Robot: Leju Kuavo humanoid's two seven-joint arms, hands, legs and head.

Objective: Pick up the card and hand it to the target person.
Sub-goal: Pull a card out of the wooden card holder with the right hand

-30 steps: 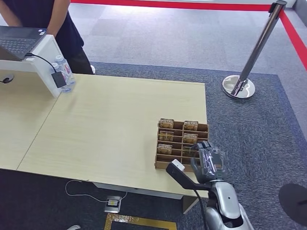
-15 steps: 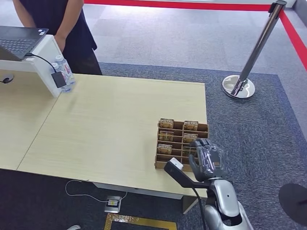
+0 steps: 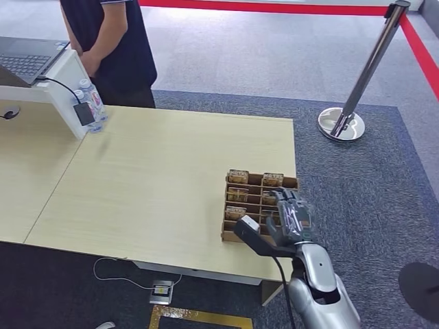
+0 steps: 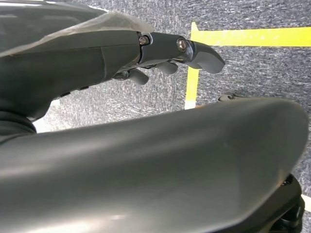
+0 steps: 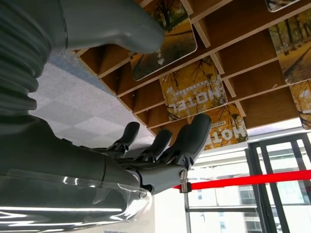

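Reaching over the rack (image 3: 236, 233), we held our right hand (image 3: 290, 218) above its near slots, fingers (image 5: 190, 138) released and grasping nothing, to close on a card (image 5: 192, 93). Cards stood upright in the slots. Our left hand (image 4: 176, 51) hung released, holding nothing.

We see autumn-tree cards (image 3: 237, 177) printed "HOTEL" standing in the slots of a brown wooden rack (image 3: 257, 199) at the table's near right corner.
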